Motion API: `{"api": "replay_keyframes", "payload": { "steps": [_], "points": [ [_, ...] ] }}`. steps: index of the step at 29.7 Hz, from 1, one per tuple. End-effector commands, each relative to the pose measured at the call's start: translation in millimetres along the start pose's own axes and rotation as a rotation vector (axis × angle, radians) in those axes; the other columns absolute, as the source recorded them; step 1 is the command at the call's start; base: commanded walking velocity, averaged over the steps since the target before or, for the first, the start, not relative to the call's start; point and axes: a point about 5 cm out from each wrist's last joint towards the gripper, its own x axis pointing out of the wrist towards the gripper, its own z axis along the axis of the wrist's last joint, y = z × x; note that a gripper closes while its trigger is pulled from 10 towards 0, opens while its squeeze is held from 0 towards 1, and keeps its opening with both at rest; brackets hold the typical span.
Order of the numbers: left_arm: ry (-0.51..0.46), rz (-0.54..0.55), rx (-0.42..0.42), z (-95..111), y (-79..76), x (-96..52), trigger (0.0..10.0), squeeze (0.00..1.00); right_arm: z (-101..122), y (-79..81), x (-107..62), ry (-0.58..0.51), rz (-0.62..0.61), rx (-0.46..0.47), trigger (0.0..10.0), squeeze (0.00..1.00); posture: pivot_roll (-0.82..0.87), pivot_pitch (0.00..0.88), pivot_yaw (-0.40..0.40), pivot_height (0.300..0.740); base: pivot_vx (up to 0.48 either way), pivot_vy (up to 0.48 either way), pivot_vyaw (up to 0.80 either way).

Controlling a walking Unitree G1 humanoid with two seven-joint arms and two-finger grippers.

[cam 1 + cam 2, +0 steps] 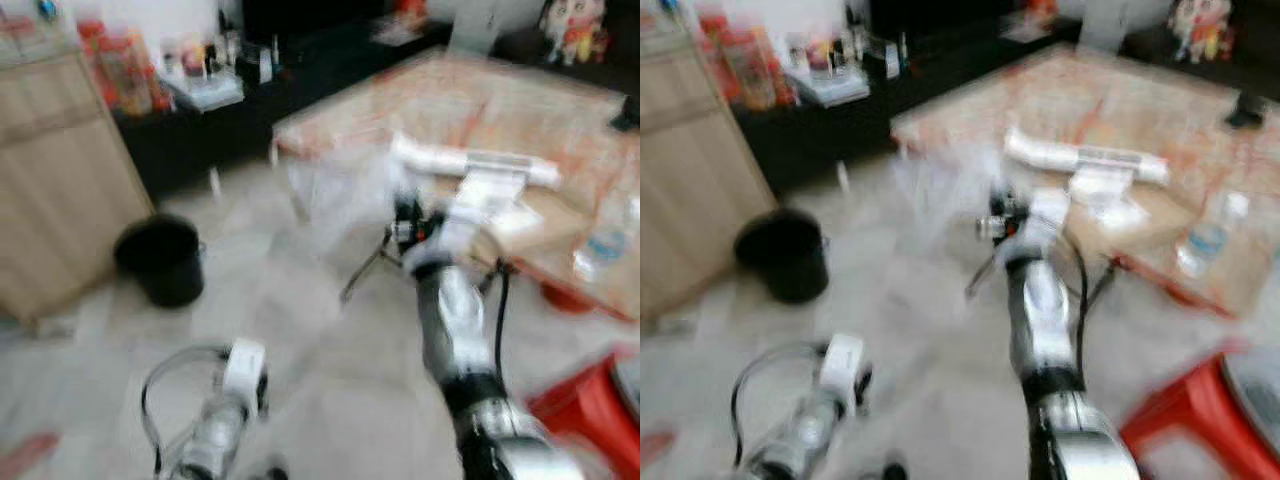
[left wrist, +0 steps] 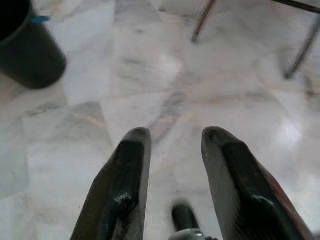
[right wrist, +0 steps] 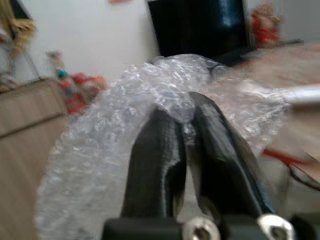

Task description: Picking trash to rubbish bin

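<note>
A crumpled sheet of clear bubble wrap (image 3: 150, 115) hangs from my right gripper (image 3: 186, 116), which is shut on it. In the left eye view the raised right arm holds the bubble wrap (image 1: 345, 190) in the air in front of the table's near edge. A black rubbish bin (image 1: 162, 258) stands on the floor to the left, beside a wooden cabinet; the black rubbish bin (image 2: 27, 47) also appears in the left wrist view. My left gripper (image 2: 172, 145) is low, open, with bare marble floor between its fingers.
A low table (image 1: 560, 130) with a patterned top carries a white roll (image 1: 470, 160), papers and a plastic bottle (image 1: 605, 245). A red stool (image 1: 590, 400) stands at the right. A wooden cabinet (image 1: 50, 180) and a dark cluttered shelf (image 1: 220, 120) lie behind the bin. Both eye views are blurred.
</note>
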Motion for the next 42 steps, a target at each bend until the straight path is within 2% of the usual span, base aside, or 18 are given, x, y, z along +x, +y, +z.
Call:
{"api": "replay_keyframes", "payload": {
  "steps": [1,6,7,8,10,12,13,14,15,18,19,21,22,23,27,33,38,42],
  "points": [
    [-0.015,-0.004,0.018,6,1.8,2.0,10.0,0.00,1,-6.2,-1.5,0.009,-0.014,-0.022,10.0,0.00,-0.09,0.007,-0.031,0.740,0.000,0.000,0.00],
    [-0.001,-0.001,0.021,2,2.8,0.7,10.0,0.00,-21,-29.6,-25.1,0.125,-0.074,-0.041,10.0,0.00,-0.10,0.000,-0.032,0.740,0.000,0.000,0.00],
    [-0.001,-0.001,0.021,2,2.8,0.7,10.0,0.00,-21,-29.6,-25.1,0.125,-0.074,-0.041,10.0,0.00,-0.10,0.000,-0.032,0.740,0.000,0.000,0.00],
    [0.003,-0.001,0.021,1,2.8,0.5,10.0,0.00,-32,-39.6,-37.8,0.188,-0.107,-0.040,10.0,0.00,-0.10,0.001,-0.032,0.740,0.000,0.000,0.00],
    [0.005,0.000,0.021,0,3.1,0.2,10.0,0.00,-38,-44.7,-45.0,0.220,-0.128,-0.037,10.0,0.00,-0.11,0.007,-0.026,0.740,0.000,0.000,0.00],
    [0.013,-0.001,0.023,-2,3.7,-0.4,10.0,0.00,-53,-61.5,-67.5,0.311,-0.207,-0.043,10.0,0.00,-0.11,0.014,-0.025,0.740,0.000,0.000,0.00],
    [0.013,-0.001,0.023,-2,3.7,-0.4,10.0,0.00,-53,-61.5,-67.5,0.311,-0.207,-0.043,10.0,0.00,-0.11,0.014,-0.025,0.740,0.000,0.000,0.00],
    [0.026,0.004,0.022,-4,4.1,-1.1,10.0,0.00,-62,-71.6,-81.5,0.370,-0.269,-0.021,10.0,0.00,-0.13,0.011,-0.026,0.740,0.000,0.000,0.00],
    [0.026,0.004,0.022,-4,4.1,-1.1,10.0,0.00,-62,-71.6,-81.5,0.370,-0.269,-0.021,10.0,0.00,-0.13,0.011,-0.026,0.740,0.000,0.000,0.00],
    [0.062,0.034,-0.022,-12,7.0,-3.6,10.0,0.00,-79,-90.7,-117.7,0.501,-0.383,-0.015,10.0,0.00,-0.15,0.006,-0.023,0.740,0.000,0.000,0.00],
    [0.062,0.034,-0.022,-12,7.0,-3.6,10.0,0.00,-79,-90.7,-117.7,0.501,-0.383,-0.015,10.0,0.00,-0.15,0.006,-0.023,0.740,0.000,0.000,0.00],
    [0.084,0.045,-0.047,-17,8.1,-5.3,10.0,0.00,-87,-99.3,-138.1,0.560,-0.448,0.001,10.0,0.00,-0.15,0.008,-0.022,0.740,0.000,0.000,0.00],
    [0.084,0.045,-0.047,-17,8.1,-5.3,10.0,0.00,-87,-99.3,-138.1,0.560,-0.448,0.001,10.0,0.00,-0.15,0.008,-0.022,0.740,0.000,0.000,0.00],
    [0.118,0.056,-0.062,-25,9.8,-8.0,10.0,0.00,-96,-104.7,-161.0,0.628,-0.515,0.026,10.0,0.00,-0.13,0.001,-0.014,0.740,0.000,0.000,0.00],
    [0.153,0.079,-0.097,-34,16.5,-11.8,10.0,0.00,-108,-104.5,-186.8,0.703,-0.587,0.052,10.0,0.00,-0.14,0.000,0.001,0.740,0.000,0.000,0.00],
    [0.209,0.102,-0.080,-42,27.1,-15.6,10.0,0.00,-124,-92.3,-206.1,0.809,-0.598,0.071,10.0,0.00,-0.10,0.000,-0.013,0.740,0.000,0.000,0.00],
    [0.211,0.135,-0.094,-44,37.3,-17.4,10.0,0.00,-134,-81.2,-214.4,0.888,-0.599,0.090,10.0,0.00,-0.08,0.000,-0.013,0.740,0.000,0.000,0.00],
    [0.223,0.144,-0.094,-48,43.3,-20.2,10.0,0.00,-139,-74.0,-217.0,0.901,-0.616,0.114,10.0,0.00,-0.09,0.000,0.002,0.740,0.000,0.000,0.00]
  ]
}}
